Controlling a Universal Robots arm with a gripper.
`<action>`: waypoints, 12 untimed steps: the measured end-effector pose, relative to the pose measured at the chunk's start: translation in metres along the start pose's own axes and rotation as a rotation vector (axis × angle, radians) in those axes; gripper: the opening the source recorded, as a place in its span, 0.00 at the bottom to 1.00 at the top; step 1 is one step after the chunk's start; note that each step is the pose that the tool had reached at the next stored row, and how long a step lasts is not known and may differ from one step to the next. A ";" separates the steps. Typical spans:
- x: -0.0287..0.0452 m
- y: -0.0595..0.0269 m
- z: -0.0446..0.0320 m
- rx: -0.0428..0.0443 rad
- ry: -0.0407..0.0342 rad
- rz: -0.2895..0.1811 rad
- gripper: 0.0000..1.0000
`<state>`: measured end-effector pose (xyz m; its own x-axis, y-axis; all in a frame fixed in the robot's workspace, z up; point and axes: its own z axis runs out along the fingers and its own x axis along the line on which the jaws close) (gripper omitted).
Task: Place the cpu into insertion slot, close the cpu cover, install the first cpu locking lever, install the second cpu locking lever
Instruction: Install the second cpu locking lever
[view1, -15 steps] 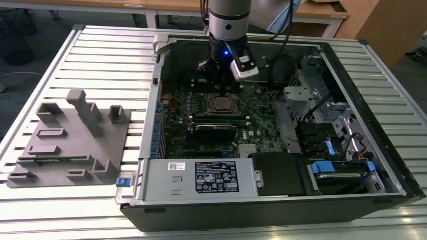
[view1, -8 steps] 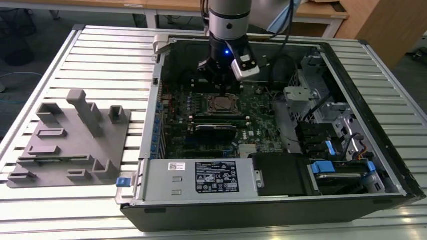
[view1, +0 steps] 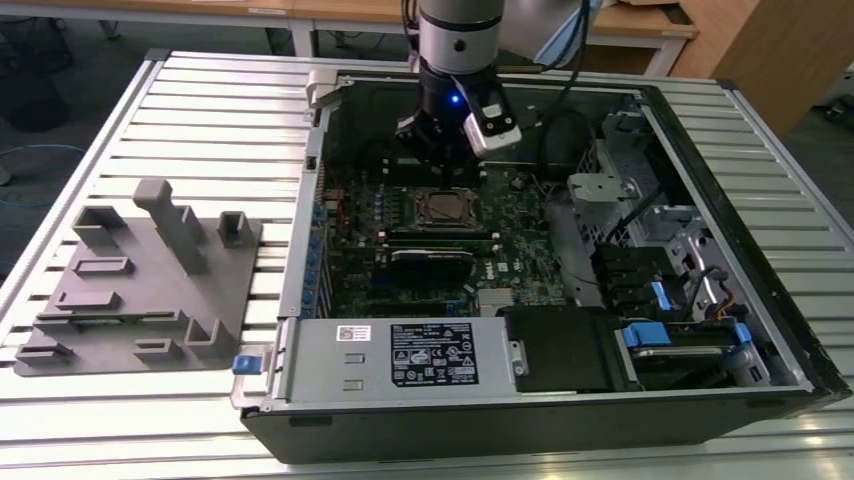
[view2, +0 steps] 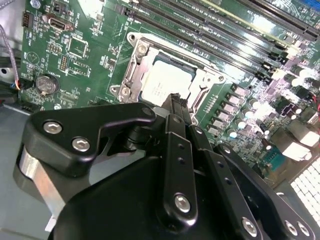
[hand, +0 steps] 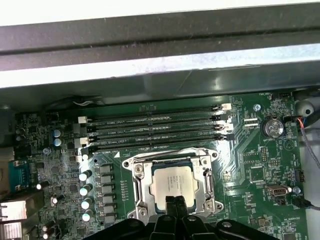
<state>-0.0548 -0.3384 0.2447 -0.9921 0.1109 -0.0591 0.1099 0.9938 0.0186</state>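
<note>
Inside the open case (view1: 747, 330), our gripper (hand: 175, 202), fingers pinched together and empty, hovered over the cpu (hand: 172, 184); we judged a careless descent might scrape it.

cpu (hand: 171, 183) seated in insertion slot (hand: 139, 186); cpu cover (hand: 172, 159) down; gripper (hand: 175, 202) fingertips together at cpu edge

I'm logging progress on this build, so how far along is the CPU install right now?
The cpu already lies in the insertion slot, and the cpu cover looks closed flat around it, its metal top showing through the cut-out. The gripper hangs just over the socket's edge, fingers together and holding nothing. I can't tell from these views whether either locking lever is latched, so count those steps as still open.
</note>
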 end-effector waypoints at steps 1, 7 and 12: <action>-0.0001 -0.0012 0.0000 -0.0001 0.0000 0.000 0.10; -0.0016 -0.0148 -0.0001 0.0000 0.0000 0.000 0.10; -0.0032 -0.0289 -0.0003 -0.0001 -0.0001 0.000 0.10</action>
<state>-0.0549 -0.3675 0.2446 -0.9921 0.1110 -0.0592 0.1101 0.9937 0.0188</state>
